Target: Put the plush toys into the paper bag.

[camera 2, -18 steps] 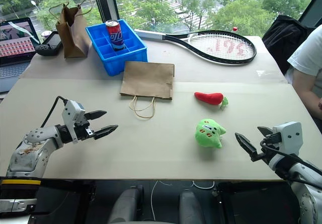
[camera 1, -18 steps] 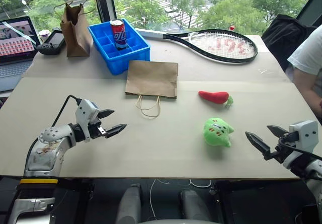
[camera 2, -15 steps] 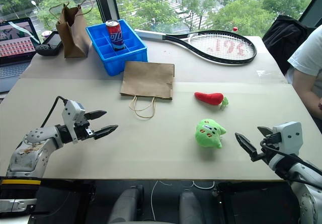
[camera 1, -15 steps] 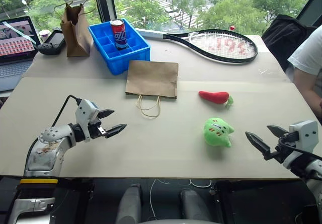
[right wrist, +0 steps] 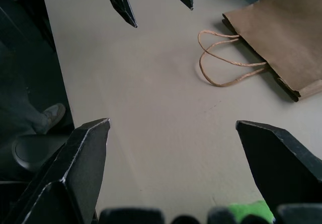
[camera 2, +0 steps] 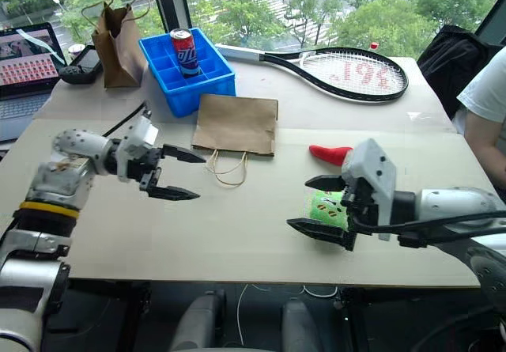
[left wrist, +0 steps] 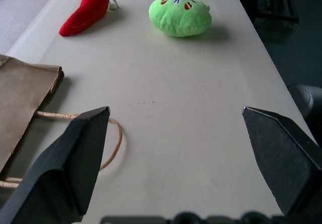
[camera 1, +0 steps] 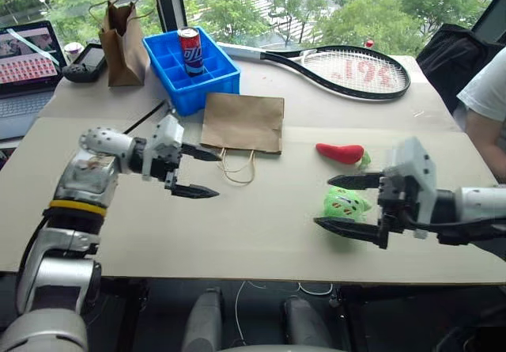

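Note:
The paper bag (camera 1: 243, 123) lies flat on the table, its twine handles (camera 1: 237, 168) toward me. The red chili plush (camera 1: 338, 153) rests to the right of it. Nearer me is the green blob plush (camera 1: 345, 204). My right gripper (camera 1: 324, 202) is open; its fingers reach leftward past the green plush, which lies low between their bases (right wrist: 246, 211), and whether they touch it I cannot tell. My left gripper (camera 1: 213, 176) is open and empty, pointing right, just left of the bag's handles. The left wrist view looks across the handles (left wrist: 113, 138) to both toys (left wrist: 180, 14).
A blue crate (camera 1: 170, 55) holding a soda can (camera 1: 188, 51) stands behind the bag. A taller brown bag (camera 1: 122, 32), a laptop (camera 1: 28, 59) and a black controller (camera 1: 87, 61) are at the far left. A tennis racket (camera 1: 348, 67) lies at the back. A person's arm (camera 1: 486, 99) is at the right edge.
Both arms came in over the table. The left gripper moved up and right to the bag's handles. The right gripper swung left over the green plush. Toys and bag stayed put.

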`<state>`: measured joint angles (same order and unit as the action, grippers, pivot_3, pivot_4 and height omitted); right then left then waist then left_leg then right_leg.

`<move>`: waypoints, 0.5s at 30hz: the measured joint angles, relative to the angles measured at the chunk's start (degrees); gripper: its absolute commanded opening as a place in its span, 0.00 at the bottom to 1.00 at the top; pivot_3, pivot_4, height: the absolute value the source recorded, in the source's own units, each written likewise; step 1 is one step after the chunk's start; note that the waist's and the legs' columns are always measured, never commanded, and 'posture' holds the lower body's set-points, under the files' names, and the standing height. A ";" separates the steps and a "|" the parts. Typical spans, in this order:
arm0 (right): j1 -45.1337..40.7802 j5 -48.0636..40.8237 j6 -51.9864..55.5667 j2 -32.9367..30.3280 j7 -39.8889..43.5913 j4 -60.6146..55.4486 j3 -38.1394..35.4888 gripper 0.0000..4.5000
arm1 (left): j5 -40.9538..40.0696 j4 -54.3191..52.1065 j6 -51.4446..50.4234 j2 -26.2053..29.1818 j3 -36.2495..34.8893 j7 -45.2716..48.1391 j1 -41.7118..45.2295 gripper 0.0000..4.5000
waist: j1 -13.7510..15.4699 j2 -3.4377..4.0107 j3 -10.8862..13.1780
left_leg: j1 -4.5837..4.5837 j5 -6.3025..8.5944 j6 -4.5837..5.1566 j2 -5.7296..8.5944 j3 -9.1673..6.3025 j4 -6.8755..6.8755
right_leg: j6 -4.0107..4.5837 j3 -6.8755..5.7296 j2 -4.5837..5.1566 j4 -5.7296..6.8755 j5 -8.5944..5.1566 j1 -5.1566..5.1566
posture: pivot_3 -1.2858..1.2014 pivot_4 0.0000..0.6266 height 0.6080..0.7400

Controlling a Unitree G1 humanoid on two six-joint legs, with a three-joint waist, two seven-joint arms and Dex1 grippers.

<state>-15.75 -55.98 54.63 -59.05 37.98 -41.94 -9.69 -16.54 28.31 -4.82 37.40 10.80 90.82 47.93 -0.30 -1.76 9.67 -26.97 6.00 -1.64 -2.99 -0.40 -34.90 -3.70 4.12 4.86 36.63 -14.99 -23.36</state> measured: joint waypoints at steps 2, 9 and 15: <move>-3.36 2.19 1.14 1.72 -3.26 -0.13 4.75 0.99 | 3.71 9.47 6.17 -3.96 1.69 -0.20 5.98 1.00 | 0.22 -0.06 0.03 | -0.38 -0.02 0.08 0.06 -0.06 -0.11 | -0.18 -0.01 -0.01 0.04 0.10 -0.29 | 0.52 0.24 0.93; -3.75 3.89 3.96 4.74 -9.69 -1.57 7.17 0.99 | 13.06 30.04 22.53 -7.14 2.92 -3.42 13.71 1.00 | -0.25 -0.08 0.04 | -0.51 0.04 0.23 0.06 -0.14 0.03 | -0.62 0.00 -0.08 0.49 0.17 -0.68 | 0.52 0.24 0.93; -3.63 4.97 4.96 8.13 -14.16 -2.75 7.36 1.00 | 20.78 38.93 28.31 -9.32 5.14 -9.70 14.22 0.58 | -0.41 -0.08 0.05 | -0.51 0.00 0.28 0.04 -0.18 -0.12 | -0.60 0.01 -0.11 0.51 0.19 -0.62 | 0.52 0.24 0.93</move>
<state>-19.38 -51.01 59.59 -50.92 23.82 -44.69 -2.33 4.24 67.24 23.49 28.08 15.94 81.12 62.15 -0.71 -1.84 9.72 -27.48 6.00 -1.37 -2.95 -0.58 -35.02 -4.30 4.13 4.74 37.14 -14.79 -23.98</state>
